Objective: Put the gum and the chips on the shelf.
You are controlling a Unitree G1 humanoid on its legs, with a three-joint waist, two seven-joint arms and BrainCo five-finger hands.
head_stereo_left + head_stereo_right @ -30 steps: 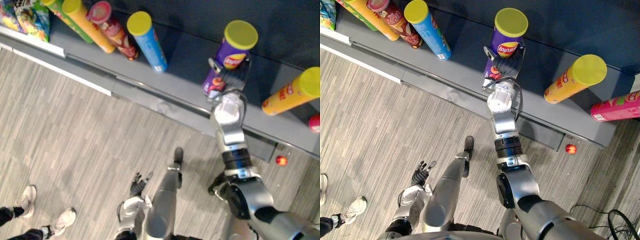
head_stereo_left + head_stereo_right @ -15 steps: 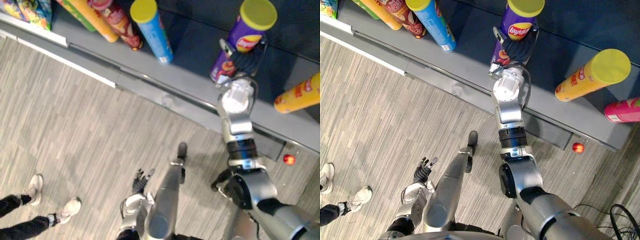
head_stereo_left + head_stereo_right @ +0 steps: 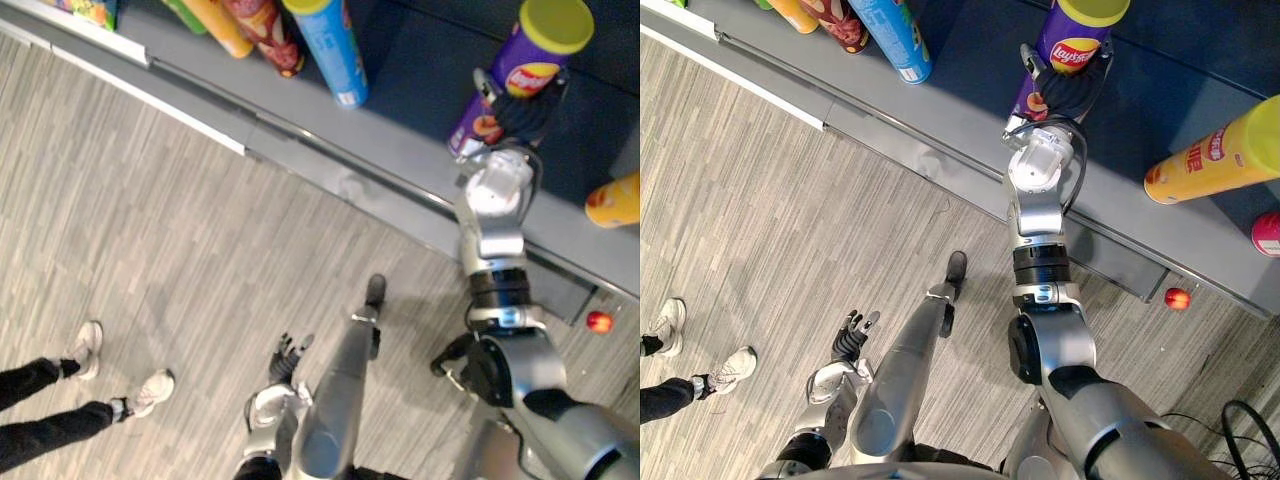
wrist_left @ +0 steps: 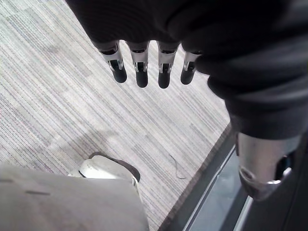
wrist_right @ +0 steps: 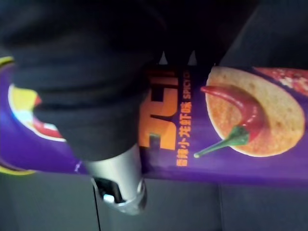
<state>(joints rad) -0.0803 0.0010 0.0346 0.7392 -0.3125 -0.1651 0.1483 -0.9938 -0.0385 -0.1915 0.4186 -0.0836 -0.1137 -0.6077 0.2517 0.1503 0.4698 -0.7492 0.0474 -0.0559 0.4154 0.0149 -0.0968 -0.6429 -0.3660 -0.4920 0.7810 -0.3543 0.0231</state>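
Chips can [image 3: 517, 78] | left eye: upright on shelf [image 3: 400, 130], right hand [image 3: 522, 112] wrapped round its middle | right eye: left hand [image 3: 847, 338] low, well apart | left wrist: fingers straight, empty, above floor [image 4: 72, 96] | right wrist: can's length crosses the palm

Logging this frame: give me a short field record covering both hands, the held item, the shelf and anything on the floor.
right robot hand: curled round the purple chips can
purple chips can: upright at the grey shelf, yellow lid on top; base contact cannot be told
left robot hand: low over the floor, fingers relaxed, holding nothing
other cans on shelf: blue can, yellow-orange can
floor: small red ball by the shelf edge; a person's shoes
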